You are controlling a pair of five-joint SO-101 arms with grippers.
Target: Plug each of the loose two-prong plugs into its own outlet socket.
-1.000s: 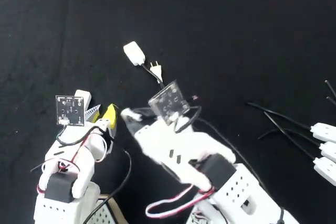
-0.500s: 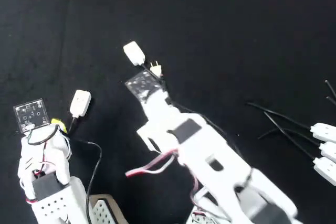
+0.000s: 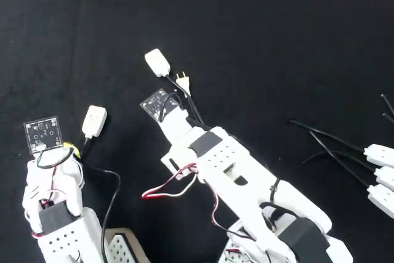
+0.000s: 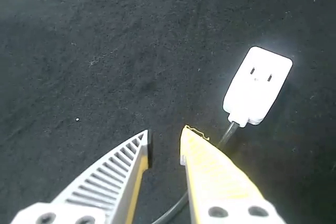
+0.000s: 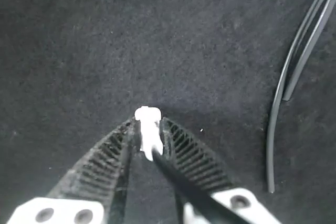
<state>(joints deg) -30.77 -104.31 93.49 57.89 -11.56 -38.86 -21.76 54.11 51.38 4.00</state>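
A white outlet socket [image 4: 257, 90] lies face up on the black cloth just ahead of my left gripper [image 4: 165, 140], which is open and holds nothing. In the high view this socket [image 3: 93, 121] sits right of the left arm. A second socket [image 3: 157, 63] lies farther back, with a white two-prong plug [image 3: 181, 80] beside it, its prongs pointing away. My right gripper [image 5: 149, 129] is shut on another small white piece, and its black cable trails back between the fingers.
Several white connectors [image 3: 380, 155] with thin black cables [image 3: 326, 140] lie at the table's right edge. Two black cables [image 5: 294, 72] run past the right gripper. The left socket's cable [image 3: 111, 189] loops beside the left arm's base.
The left arm drew back to the left, away from the near socket. The right arm lowered its gripper toward the cloth.
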